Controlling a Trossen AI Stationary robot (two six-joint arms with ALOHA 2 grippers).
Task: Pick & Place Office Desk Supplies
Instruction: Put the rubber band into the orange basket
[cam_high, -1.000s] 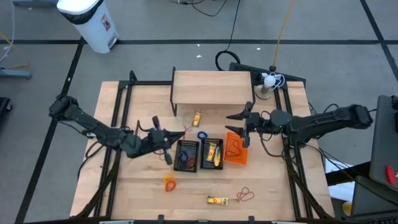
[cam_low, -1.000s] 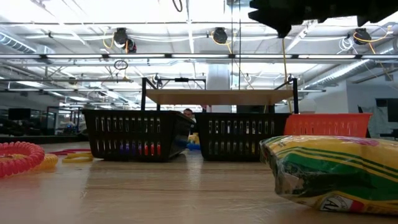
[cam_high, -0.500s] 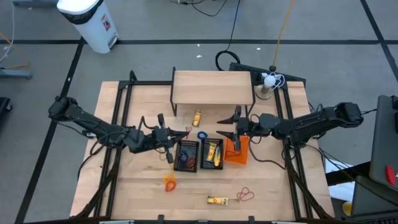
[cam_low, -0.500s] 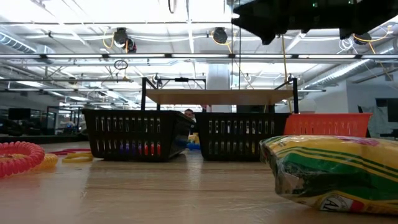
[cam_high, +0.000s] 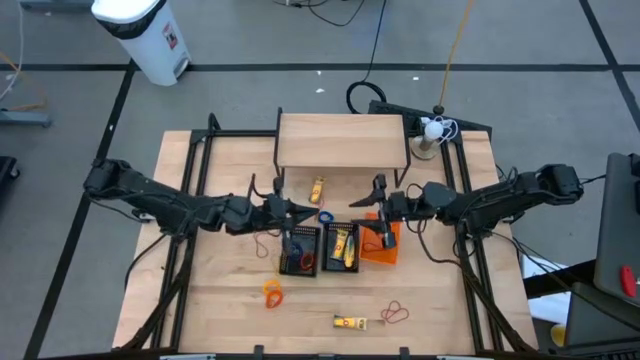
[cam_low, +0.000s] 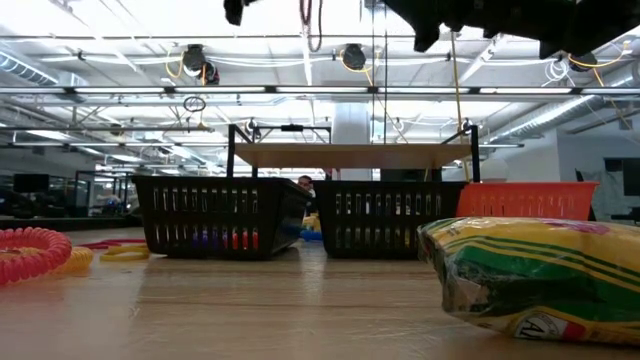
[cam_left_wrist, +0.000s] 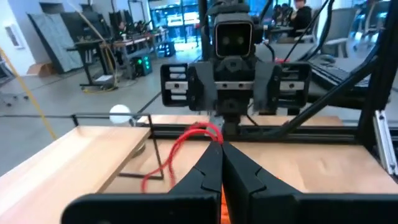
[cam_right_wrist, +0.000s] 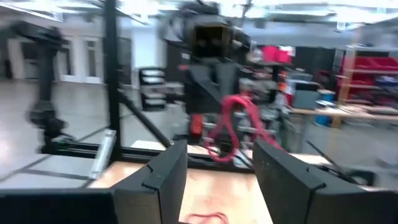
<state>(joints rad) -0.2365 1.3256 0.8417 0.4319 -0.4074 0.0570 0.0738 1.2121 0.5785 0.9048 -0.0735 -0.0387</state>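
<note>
Both arms have drawn toward the middle of the bench (cam_high: 220, 300) in the past second, the left one moving roughly level near the black baskets. The left gripper (cam_high: 299, 210), its fingers pressed together on a red rubber band (cam_left_wrist: 186, 146), holds the loop dangling over the near-left black basket (cam_high: 300, 250); the loop hangs from the pinched fingertips in the left wrist view and also shows from the opposite arm's camera. The right gripper (cam_high: 372, 212) faces it across the baskets, fingers spread with nothing between them, above the edge of the orange basket (cam_high: 380, 248).

Below, the second black basket (cam_high: 343, 246) holds yellow oblong pieces (cam_high: 343, 247), while the first carries red and blue bands. Another yellow piece (cam_high: 317, 189) lies near the wooden shelf (cam_high: 342, 140) (a blue band (cam_high: 325, 217) sits just beside it, toward the baskets). Nearer the front edge lie an orange band (cam_high: 272, 293), one more yellow piece (cam_high: 349, 322) and a red band (cam_high: 395, 314). A white bin (cam_high: 145, 35) stands on the floor well apart from the bench.
</note>
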